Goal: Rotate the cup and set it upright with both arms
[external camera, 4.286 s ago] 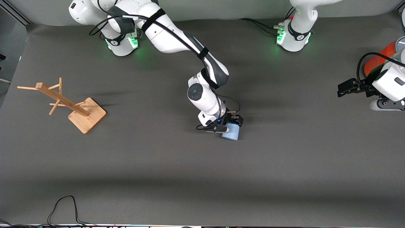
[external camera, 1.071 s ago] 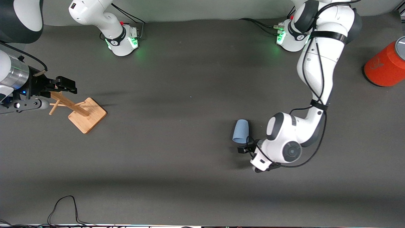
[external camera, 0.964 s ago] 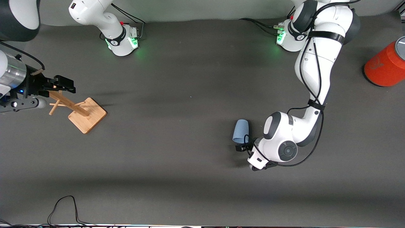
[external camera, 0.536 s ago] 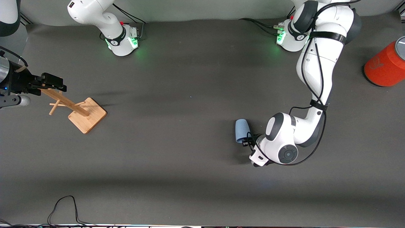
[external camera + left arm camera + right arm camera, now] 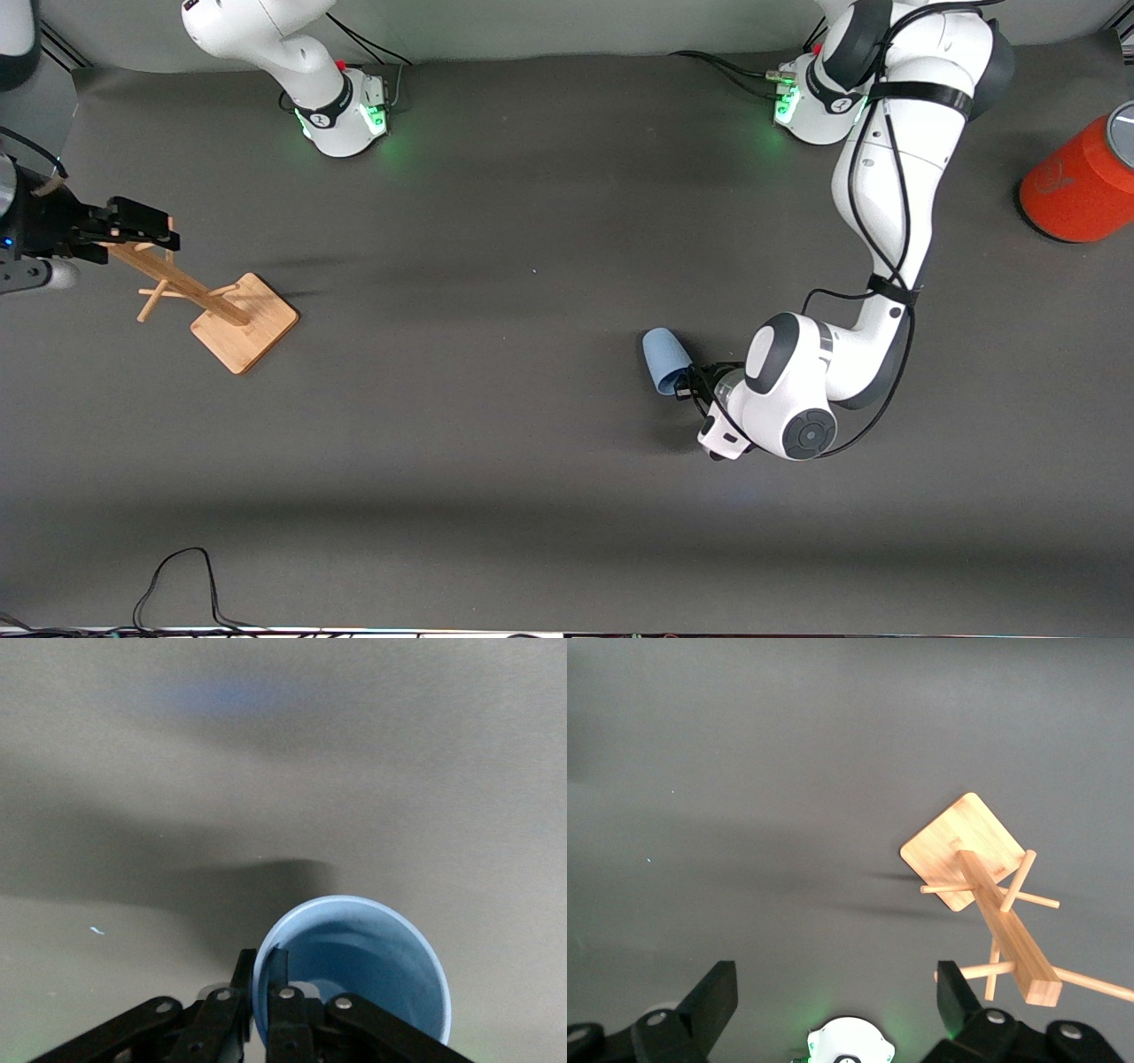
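The pale-blue cup (image 5: pixel 663 357) lies tipped on the dark table mat, its mouth turned toward my left gripper (image 5: pixel 686 387). In the left wrist view the cup (image 5: pixel 372 961) shows its open mouth and blue inside. My left gripper (image 5: pixel 264 967) is shut on the cup's rim, one finger inside the wall and one outside. My right gripper (image 5: pixel 146 229) hangs open over the top of the wooden rack at the right arm's end of the table, with nothing between its fingers (image 5: pixel 718 990).
A wooden peg rack (image 5: pixel 217 306) on a square base stands near the right arm's end, also seen in the right wrist view (image 5: pixel 983 877). An orange-red cylinder (image 5: pixel 1076 190) stands at the left arm's end. A black cable (image 5: pixel 177 585) loops at the front edge.
My left gripper went from open to shut on the cup's rim. The cup's closed end swung toward the right arm's end. My right gripper moved a long way up and across to hang over the rack.
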